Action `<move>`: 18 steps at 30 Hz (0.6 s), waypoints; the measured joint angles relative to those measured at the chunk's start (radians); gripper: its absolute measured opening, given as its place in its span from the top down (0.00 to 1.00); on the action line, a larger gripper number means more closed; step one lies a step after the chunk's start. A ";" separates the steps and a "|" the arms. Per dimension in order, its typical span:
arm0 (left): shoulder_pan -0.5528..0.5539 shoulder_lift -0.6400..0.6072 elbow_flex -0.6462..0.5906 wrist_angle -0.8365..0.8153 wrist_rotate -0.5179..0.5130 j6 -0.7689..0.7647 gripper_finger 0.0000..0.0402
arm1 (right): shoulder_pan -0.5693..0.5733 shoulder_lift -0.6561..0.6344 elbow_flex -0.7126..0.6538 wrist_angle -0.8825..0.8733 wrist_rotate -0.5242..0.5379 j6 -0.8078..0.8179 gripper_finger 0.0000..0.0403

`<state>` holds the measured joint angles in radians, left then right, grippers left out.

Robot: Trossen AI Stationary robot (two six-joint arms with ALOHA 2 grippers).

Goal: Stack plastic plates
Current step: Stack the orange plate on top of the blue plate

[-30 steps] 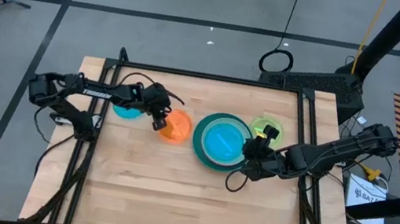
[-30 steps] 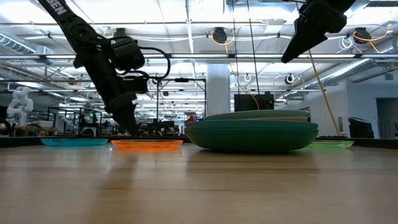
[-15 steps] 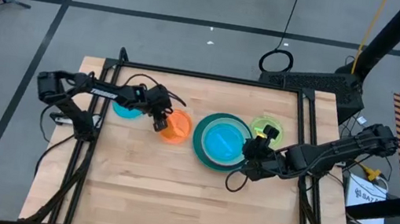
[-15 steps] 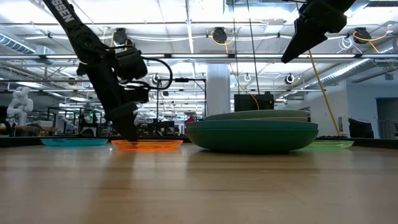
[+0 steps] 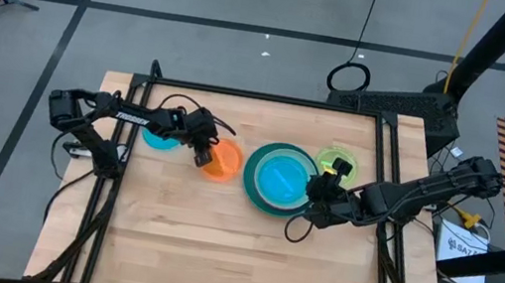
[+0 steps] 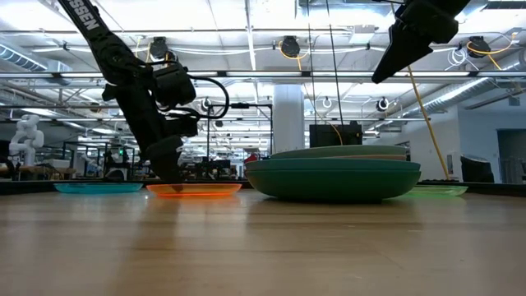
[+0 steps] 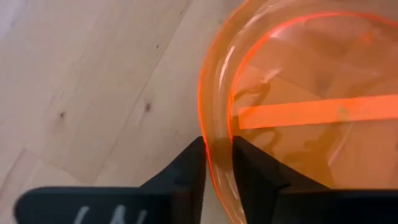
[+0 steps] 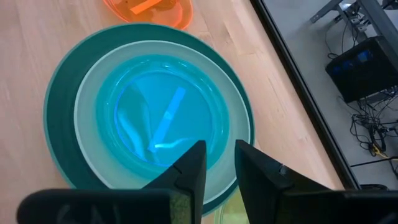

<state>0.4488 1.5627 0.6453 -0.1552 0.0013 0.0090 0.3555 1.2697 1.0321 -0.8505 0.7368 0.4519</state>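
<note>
A small orange plate [image 5: 222, 162] lies flat on the table, left of the stack. My left gripper [image 7: 217, 162] is closing on its rim on the side facing the table's left edge. The stack [image 5: 279, 178] has a dark teal large plate at the bottom, a pale mint plate on it, and a translucent blue plate [image 8: 149, 118] on top. Above the stack's right side my right gripper [image 8: 217, 168] hangs open, with nothing between its fingers. A blue plate [image 5: 160, 140] lies at the far left, and a lime plate [image 5: 337, 162] lies right of the stack. My left gripper straddles the orange plate's rim [image 7: 214, 140], one finger inside the plate and one outside. The fingers slant down from the table's left side and lie across the rim. The plate rests flat on the table [image 6: 194, 191].
The wooden table [image 5: 217, 247] is bare across its near half. Dark rails [image 5: 388, 242] run along its left and right edges. The blue plate lies partly under my left arm.
My left gripper has sunk a little onto the orange plate's rim. The plate has stayed where it was.
</note>
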 joint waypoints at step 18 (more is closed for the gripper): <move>0.000 -0.007 0.001 -0.045 0.000 -0.167 0.91 | 0.000 0.000 0.000 0.000 0.000 0.000 0.81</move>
<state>0.4484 1.5555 0.6458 -0.2005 0.0017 -0.1583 0.3553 1.2697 1.0321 -0.8505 0.7368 0.4519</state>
